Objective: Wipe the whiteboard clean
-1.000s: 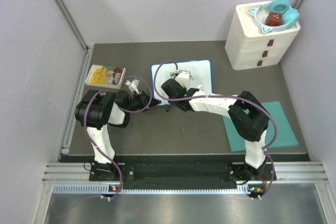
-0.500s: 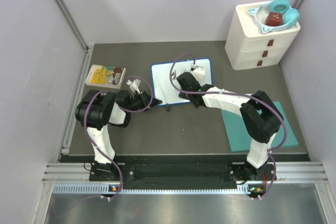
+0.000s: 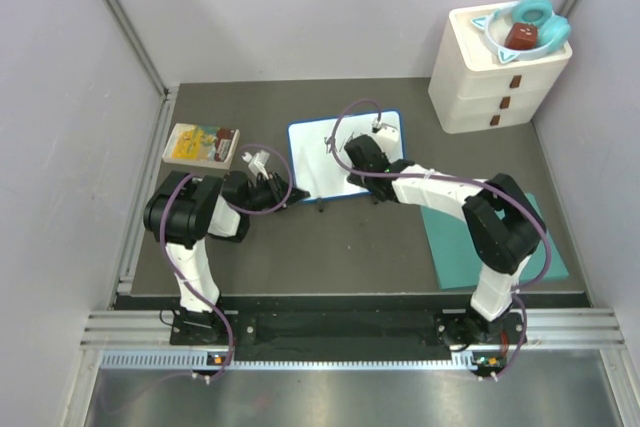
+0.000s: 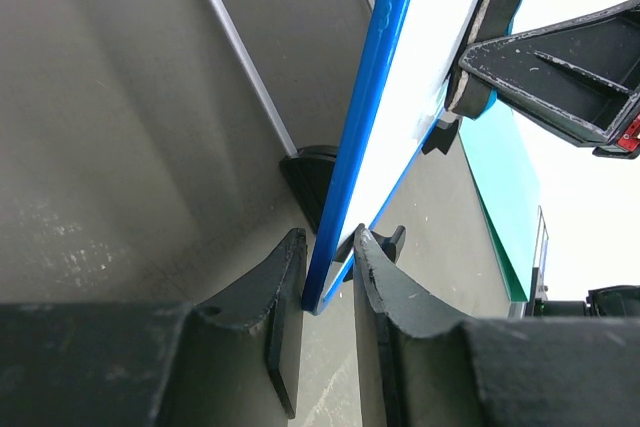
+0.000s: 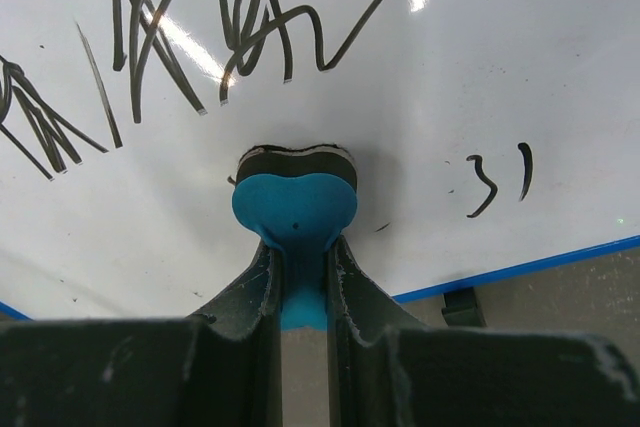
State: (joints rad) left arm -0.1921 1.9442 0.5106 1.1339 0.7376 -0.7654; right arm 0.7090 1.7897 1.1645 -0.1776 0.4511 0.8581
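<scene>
The whiteboard (image 3: 315, 162) lies mid-table, white with a thin blue rim. My left gripper (image 3: 292, 191) is shut on its near left corner. In the left wrist view the blue rim (image 4: 345, 207) runs between the two fingers. My right gripper (image 3: 378, 137) is over the board's right part, shut on a blue eraser (image 5: 295, 202) whose dark pad presses on the white surface (image 5: 480, 57). Black marker scribbles (image 5: 200, 37) sit ahead and to the left of the eraser. Two small marks (image 5: 500, 182) lie to its right. The left wrist view also shows the eraser (image 4: 480, 47) against the board.
A white drawer unit (image 3: 497, 72) stands at the far right with teal cat-ear headphones and a red-brown item on top. A teal mat (image 3: 500, 247) lies under the right arm. A yellow printed box (image 3: 200, 145) sits at the far left. Black feet (image 4: 310, 182) show under the board.
My right gripper has slid the eraser across the board from its left-middle part to its right part. The left gripper has kept its hold on the corner.
</scene>
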